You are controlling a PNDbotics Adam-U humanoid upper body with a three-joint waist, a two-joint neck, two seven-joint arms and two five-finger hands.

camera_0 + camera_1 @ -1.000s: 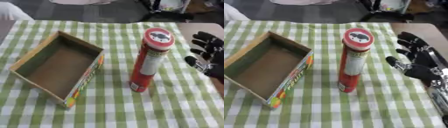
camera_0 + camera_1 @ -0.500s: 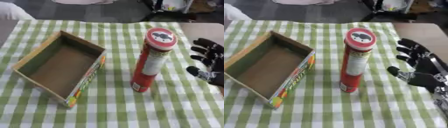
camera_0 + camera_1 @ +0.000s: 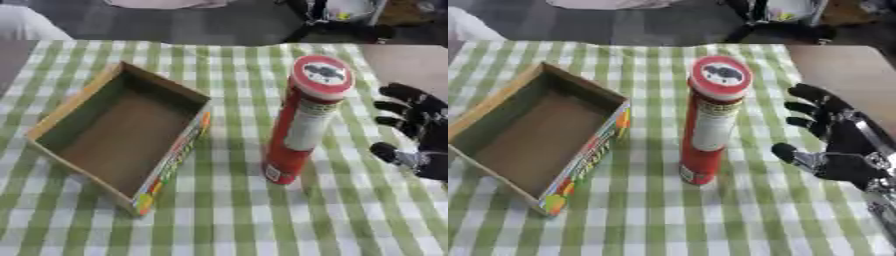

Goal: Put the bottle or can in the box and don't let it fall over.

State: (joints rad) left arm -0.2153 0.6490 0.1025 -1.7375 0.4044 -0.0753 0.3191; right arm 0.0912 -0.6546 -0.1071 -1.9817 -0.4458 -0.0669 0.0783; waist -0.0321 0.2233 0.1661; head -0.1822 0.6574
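Note:
A tall red can (image 3: 709,125) with a white label and a red lid stands upright on the green checked tablecloth (image 3: 667,220). To its left lies an open cardboard box (image 3: 118,131) with a colourful printed side, nothing inside it. My right hand (image 3: 833,145) hovers just right of the can, black fingers spread and thumb pointing toward the can, not touching it. The left hand shows in neither view.
The tablecloth's right edge (image 3: 798,65) runs close behind my right hand, with bare brown table (image 3: 850,70) beyond it. Dark floor and equipment legs (image 3: 341,22) lie past the far edge.
My right hand has dropped lower and nearer beside the can over the last second. The can and box stand as before; the camera has shifted slightly.

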